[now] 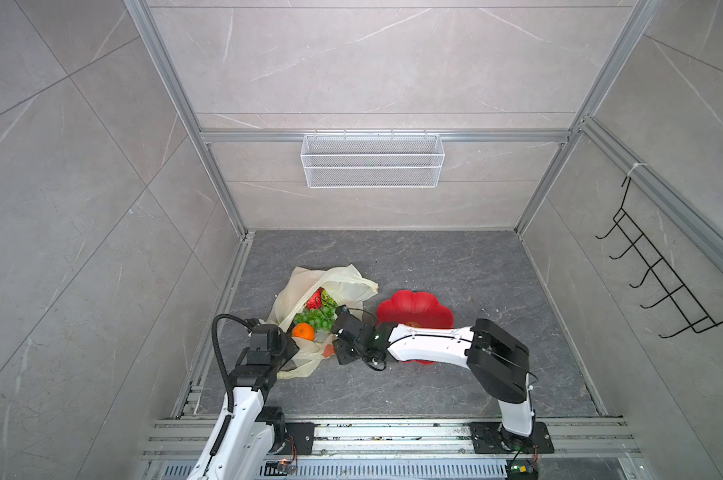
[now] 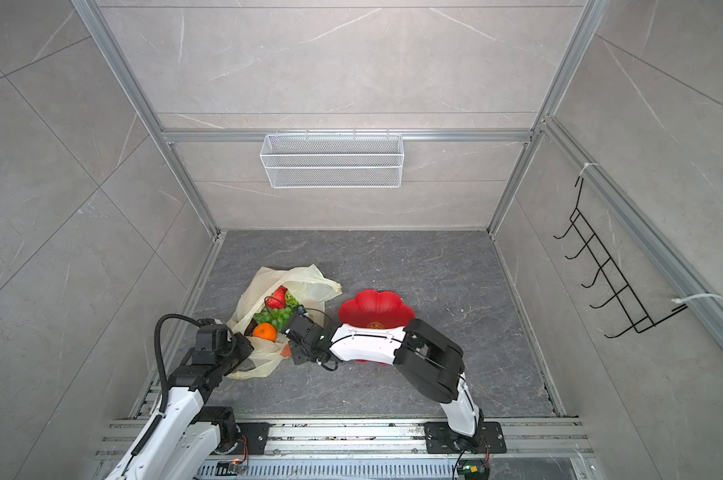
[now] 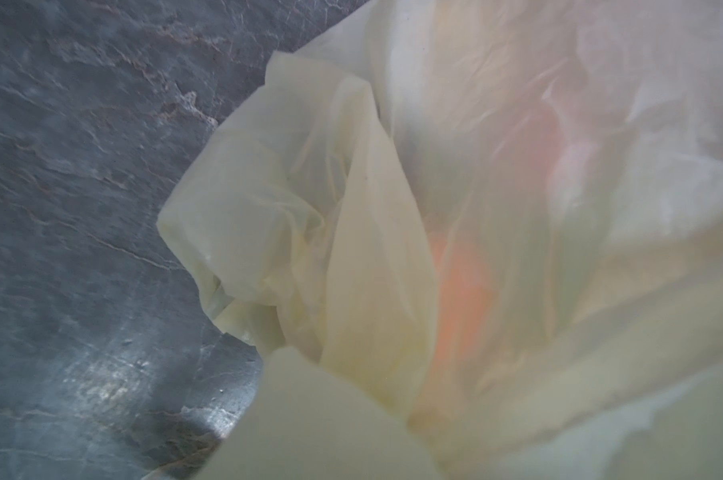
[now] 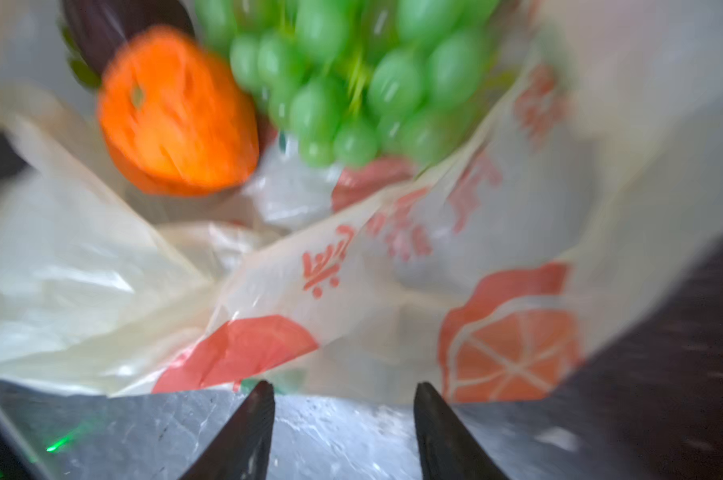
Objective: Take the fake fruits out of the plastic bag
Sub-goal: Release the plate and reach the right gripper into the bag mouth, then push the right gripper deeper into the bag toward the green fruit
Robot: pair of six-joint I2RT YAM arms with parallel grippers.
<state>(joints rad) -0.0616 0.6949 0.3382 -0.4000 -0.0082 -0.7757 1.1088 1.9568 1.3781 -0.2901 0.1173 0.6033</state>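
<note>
In both top views the plastic bag [image 1: 343,286] [image 2: 306,282] lies crumpled on the dark grey tabletop [image 1: 434,266], left of centre in the lower half of the frame. Its mouth is open toward the lower right. The fake fruits [image 2: 274,316] seen here are all inside it. An orange [image 1: 303,331] sits at the lower edge of the opening, and a green grape bunch [image 1: 316,318] lies just above, touching it. Higher up is a red strawberry [image 1: 314,300], with a green knobbly fruit [image 1: 328,298] beside it on the right. Right of the bag sits a red flower-shaped plate [image 1: 414,307], partly covered by the right arm [image 1: 430,345].

The right gripper [image 4: 343,397] points at the bag's mouth. In the right wrist view its 2 dark fingers [image 4: 256,428] stand apart at the bottom of the frame with nothing between them, tips just short of the bag's printed edge. The orange and grapes fill the upper part of that frame, blurred.

The left gripper [image 1: 285,347] is at the bag's lower-left rim, with plastic folded over it. The left wrist view shows only pale film, with tabletop at the left of the frame — whether this claw pinches the bag or stands apart I cannot tell.
</note>
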